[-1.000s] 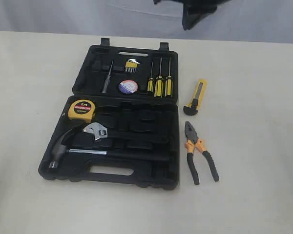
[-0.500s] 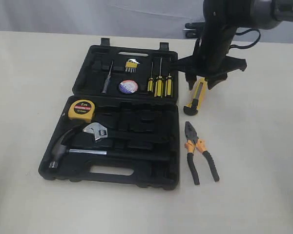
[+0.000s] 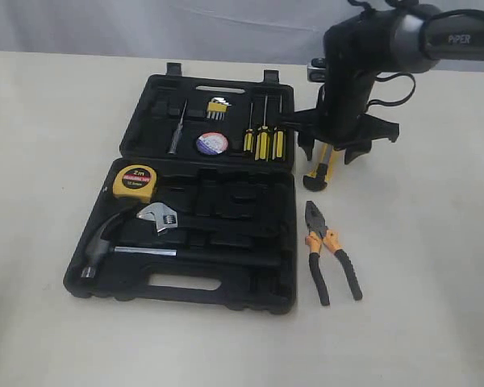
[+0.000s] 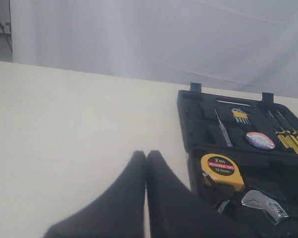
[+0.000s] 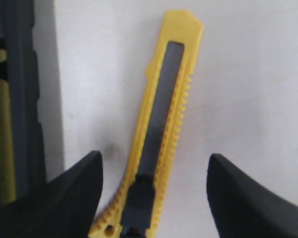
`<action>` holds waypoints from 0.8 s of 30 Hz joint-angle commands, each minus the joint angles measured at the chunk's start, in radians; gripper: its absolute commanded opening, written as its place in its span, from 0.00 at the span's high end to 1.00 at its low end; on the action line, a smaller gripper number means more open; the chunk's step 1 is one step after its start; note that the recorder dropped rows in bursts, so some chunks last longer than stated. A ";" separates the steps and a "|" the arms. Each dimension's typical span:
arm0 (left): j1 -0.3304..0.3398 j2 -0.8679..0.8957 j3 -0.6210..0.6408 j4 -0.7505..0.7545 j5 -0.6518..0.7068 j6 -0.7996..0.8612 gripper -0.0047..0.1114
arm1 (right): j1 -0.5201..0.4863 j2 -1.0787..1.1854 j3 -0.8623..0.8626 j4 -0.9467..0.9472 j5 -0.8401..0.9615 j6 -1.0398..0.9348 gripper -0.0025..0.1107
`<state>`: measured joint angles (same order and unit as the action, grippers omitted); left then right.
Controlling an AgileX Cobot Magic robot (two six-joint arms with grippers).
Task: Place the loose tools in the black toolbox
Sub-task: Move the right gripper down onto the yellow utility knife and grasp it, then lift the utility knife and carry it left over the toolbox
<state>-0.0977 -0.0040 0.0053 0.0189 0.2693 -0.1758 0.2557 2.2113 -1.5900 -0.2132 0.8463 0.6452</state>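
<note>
The black toolbox [image 3: 250, 201] lies open on the table. In it sit the yellow tape measure [image 3: 135, 182] [image 4: 221, 171] and the black tape roll with white-blue label [image 3: 212, 143] [image 4: 260, 140]. The yellow-black utility knife [image 3: 322, 169] [image 5: 161, 124] lies on the table just right of the box. My right gripper [image 3: 330, 150] [image 5: 154, 171] is open right above the knife, one finger on each side, not touching it. The pliers with orange-black handles [image 3: 329, 248] lie on the table below the knife. My left gripper [image 4: 146, 154] is shut and empty, left of the box.
The box also holds a silver-headed hammer [image 3: 105, 242], an adjustable wrench [image 3: 160, 216], yellow-black screwdrivers [image 3: 263, 139], a slim grey tester [image 3: 176, 129] and a hex key set [image 3: 217, 107]. A white curtain runs behind the table's far edge.
My right arm has come down from the top of the exterior view to just over the utility knife. The tools and the box have not moved.
</note>
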 commanded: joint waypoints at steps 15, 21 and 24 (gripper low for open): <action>-0.006 0.004 -0.005 -0.004 0.000 -0.001 0.96 | -0.010 0.064 0.003 0.067 0.063 -0.057 0.80; -0.006 0.004 -0.005 -0.004 0.001 -0.001 0.96 | -0.010 0.064 0.003 0.069 0.085 -0.160 0.98; -0.006 0.004 -0.005 -0.004 0.001 -0.001 0.96 | -0.010 0.061 -0.010 0.069 0.098 -0.199 0.98</action>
<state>-0.0977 -0.0040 0.0053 0.0189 0.2693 -0.1758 0.2519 2.2509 -1.6023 -0.1516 0.8892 0.4995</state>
